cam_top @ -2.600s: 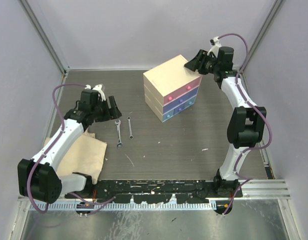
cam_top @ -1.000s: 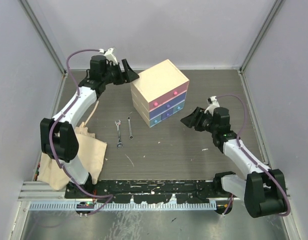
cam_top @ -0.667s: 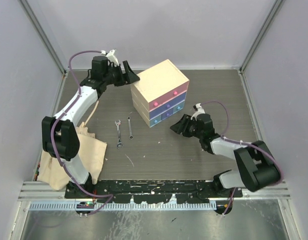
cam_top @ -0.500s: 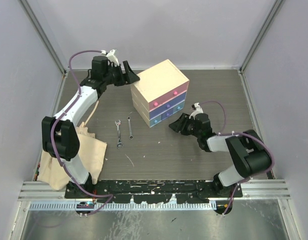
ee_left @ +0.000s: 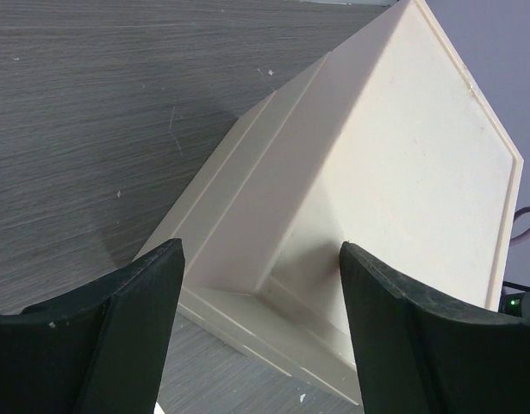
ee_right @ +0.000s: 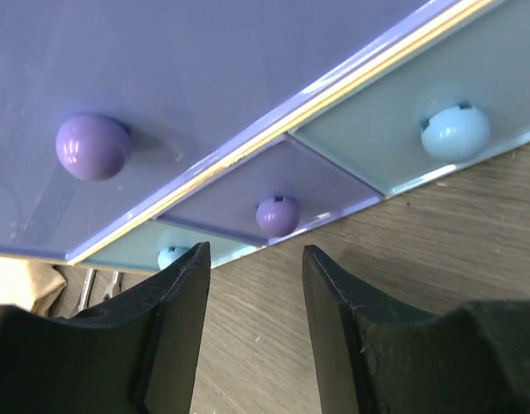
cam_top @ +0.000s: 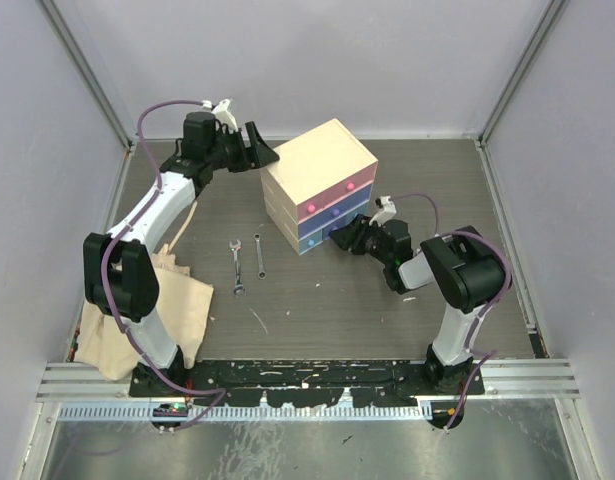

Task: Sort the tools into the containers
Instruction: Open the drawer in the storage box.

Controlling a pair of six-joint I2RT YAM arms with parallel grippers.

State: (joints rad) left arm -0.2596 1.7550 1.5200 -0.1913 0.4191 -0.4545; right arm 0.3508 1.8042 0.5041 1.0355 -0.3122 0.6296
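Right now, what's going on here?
The left gripper, open, sits at the back corner of the chest, apparently to brace it. The right gripper, jaws open, faces the chest's front, lined up with a small purple knob. Two wrenches lie on the table, not yet sorted.

Three cameras are watching one small cream chest on a table.
The overhead camera is looking down from high behind the arms, taking in the whole table from afar. The left wrist camera is sitting close to the chest, facing its plain side and top between its own dark fingers. The right wrist camera is lying low, very near the drawer fronts, looking slightly down at two purple knobs and two pale blue knobs. All three are sharing the chest.
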